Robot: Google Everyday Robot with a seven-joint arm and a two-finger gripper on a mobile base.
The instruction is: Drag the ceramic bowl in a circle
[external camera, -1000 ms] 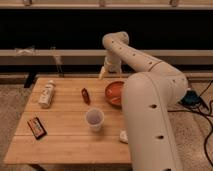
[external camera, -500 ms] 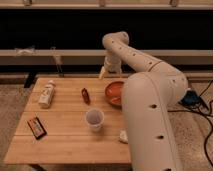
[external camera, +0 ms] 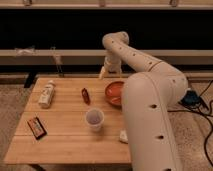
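A pale, rounded bottle [external camera: 47, 94] lies at the left of the wooden plank table [external camera: 60, 145]. A translucent cup [external camera: 94, 119] stands mid-table. The gripper [external camera: 102, 74] is at the far edge; it is open. Below it sits the round, glossy orange-red ceramic bowl [external camera: 113, 91].

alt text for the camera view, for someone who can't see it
A white robot arm arcs over a wooden table, its gripper at the far edge, above the orange-red ceramic bowl. Also on it: a translucent cup, a white bottle and a dark packet.
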